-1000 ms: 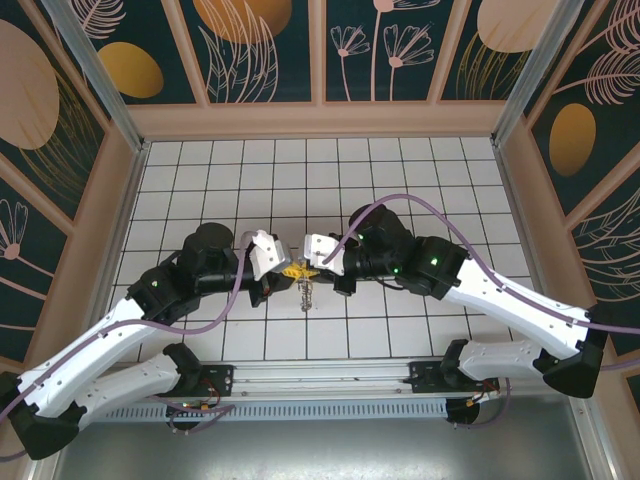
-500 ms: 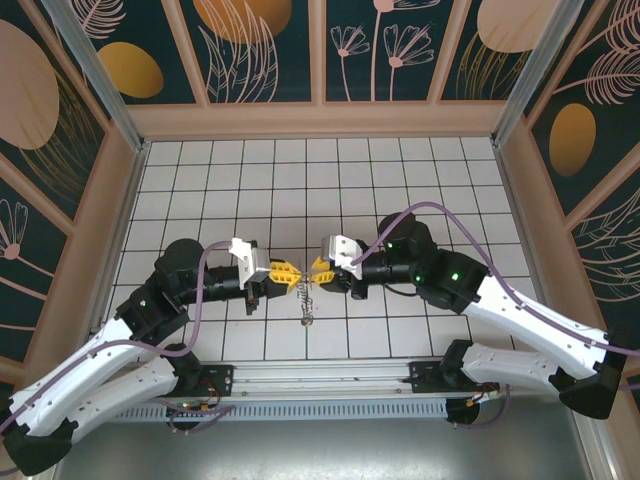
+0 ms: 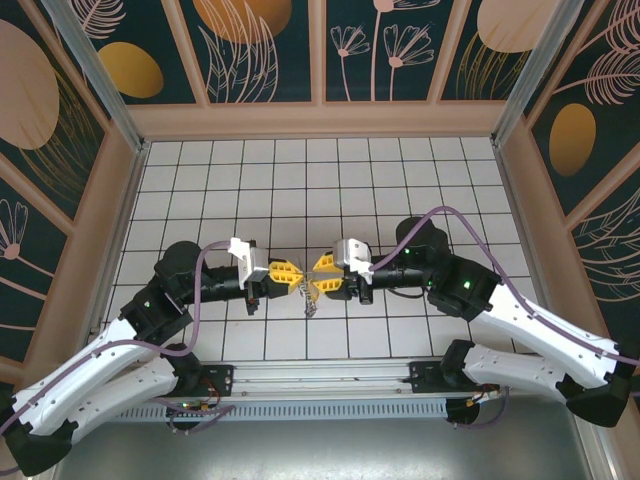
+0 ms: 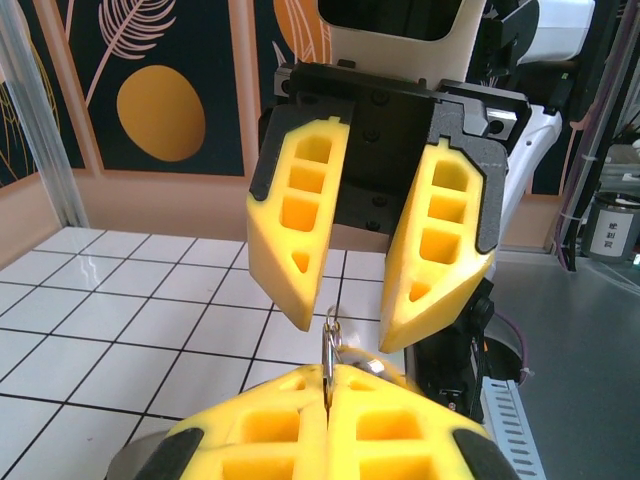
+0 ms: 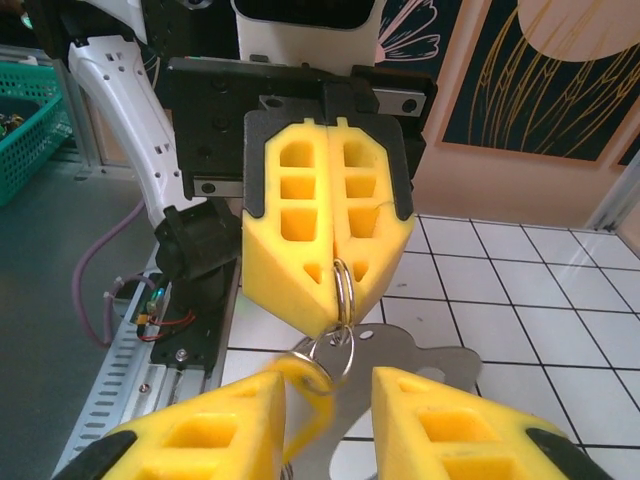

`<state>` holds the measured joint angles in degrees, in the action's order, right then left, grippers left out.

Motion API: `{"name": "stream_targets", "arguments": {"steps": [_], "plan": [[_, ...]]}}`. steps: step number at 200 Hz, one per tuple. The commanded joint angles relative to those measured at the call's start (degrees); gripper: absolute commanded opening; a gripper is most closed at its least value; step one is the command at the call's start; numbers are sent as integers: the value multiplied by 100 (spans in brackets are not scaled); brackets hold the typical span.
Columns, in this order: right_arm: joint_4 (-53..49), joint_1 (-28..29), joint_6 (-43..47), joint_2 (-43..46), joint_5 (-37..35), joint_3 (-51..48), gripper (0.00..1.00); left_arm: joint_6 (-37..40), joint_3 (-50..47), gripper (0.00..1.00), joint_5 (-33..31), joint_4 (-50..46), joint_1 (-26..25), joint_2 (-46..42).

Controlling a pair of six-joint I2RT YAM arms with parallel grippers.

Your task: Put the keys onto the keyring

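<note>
1. Left gripper [image 5: 325, 315] clamped shut on the keyring [image 5: 342, 288] (ring pokes past its tips).
2. Right gripper [image 4: 347, 330] jaws partly open, either side of the keyring.
3. Keys [image 3: 310, 304] dangle just below the keyring.

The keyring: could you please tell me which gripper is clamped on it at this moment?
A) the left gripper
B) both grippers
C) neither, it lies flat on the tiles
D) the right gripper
A: the left gripper has its fingers pressed together on the keyring, which sticks out from their tips, while the right gripper has its jaws standing apart.
</note>
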<state>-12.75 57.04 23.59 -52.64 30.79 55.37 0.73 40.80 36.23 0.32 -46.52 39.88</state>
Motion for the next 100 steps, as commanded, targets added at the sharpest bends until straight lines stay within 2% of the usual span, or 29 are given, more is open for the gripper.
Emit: {"name": "stream_targets", "arguments": {"steps": [1,39,100], "plan": [[-160,-26,-66,138,-219,-19,31,-69,3,0,150,323,-30,-67],[-172,-24,-101,309,-357,17,36,-30,47,0,157,250,-28,-39],[313,-35,-4,-232,214,191,36,8,51,0,238,259,-24,40]]}}
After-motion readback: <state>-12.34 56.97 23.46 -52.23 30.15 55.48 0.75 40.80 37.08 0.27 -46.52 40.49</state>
